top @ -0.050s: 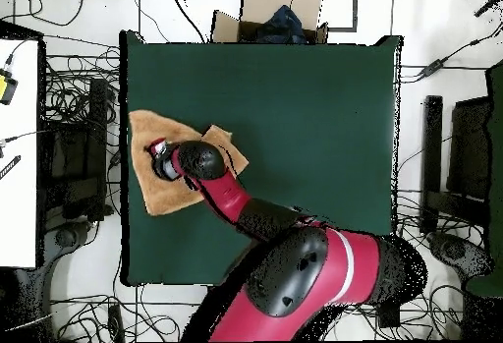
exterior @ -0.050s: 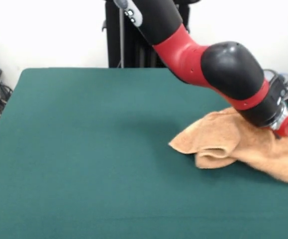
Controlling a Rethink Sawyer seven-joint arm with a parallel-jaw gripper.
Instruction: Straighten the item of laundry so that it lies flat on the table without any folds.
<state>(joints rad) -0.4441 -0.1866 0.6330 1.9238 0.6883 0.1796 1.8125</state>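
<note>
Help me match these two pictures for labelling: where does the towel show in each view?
Front view: the towel lies at the right edge of the table, partly folded over, running out of the picture.
Overhead view: the towel lies at the table's left edge, about mid-height.
Shared landmark: the arm's red wrist end, resting over the towel in both views.

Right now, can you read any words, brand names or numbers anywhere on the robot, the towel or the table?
None can be read in either view: the arm, the towel and the table carry no visible lettering.
</note>
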